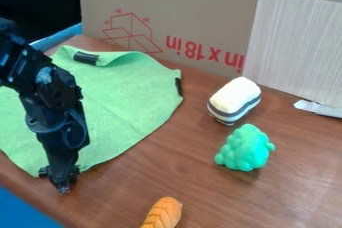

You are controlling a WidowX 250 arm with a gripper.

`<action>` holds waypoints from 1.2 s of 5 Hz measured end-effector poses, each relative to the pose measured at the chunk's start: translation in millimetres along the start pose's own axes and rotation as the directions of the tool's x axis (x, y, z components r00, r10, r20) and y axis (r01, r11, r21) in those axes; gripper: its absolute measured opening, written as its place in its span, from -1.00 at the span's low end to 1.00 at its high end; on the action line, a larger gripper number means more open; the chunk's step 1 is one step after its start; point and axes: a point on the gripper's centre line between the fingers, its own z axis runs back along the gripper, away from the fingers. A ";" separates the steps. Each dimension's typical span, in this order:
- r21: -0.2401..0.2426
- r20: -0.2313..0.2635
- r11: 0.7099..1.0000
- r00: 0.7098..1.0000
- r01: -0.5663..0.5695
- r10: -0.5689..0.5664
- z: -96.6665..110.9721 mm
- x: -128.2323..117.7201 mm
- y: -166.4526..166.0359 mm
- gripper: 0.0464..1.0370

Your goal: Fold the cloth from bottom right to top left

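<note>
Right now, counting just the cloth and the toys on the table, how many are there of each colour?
Green: 2 (cloth, bumpy toy)
White with grey stripes: 1 (rounded toy)
Orange: 1 (braided toy)
Total: 4

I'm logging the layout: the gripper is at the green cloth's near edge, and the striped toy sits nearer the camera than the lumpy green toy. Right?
Not quite: the camera view shows the striped toy farther from the camera than the lumpy green toy. The gripper is at the near edge of the green cloth, as you say.
</note>
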 end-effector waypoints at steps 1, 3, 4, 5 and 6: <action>-0.019 -0.003 1.000 1.000 -0.013 0.013 -0.8 -3.7 -0.7 -0.35; -0.052 0.009 0.999 1.000 -0.001 0.002 7.6 -11.2 -1.7 -0.96; -0.061 0.040 0.998 0.999 -0.027 0.029 25.0 -11.9 13.8 -0.99; -0.074 0.066 0.992 0.992 -0.102 0.107 41.8 -9.1 45.2 -0.99; -0.087 0.074 0.980 0.979 -0.182 0.188 45.3 -2.6 74.2 -0.99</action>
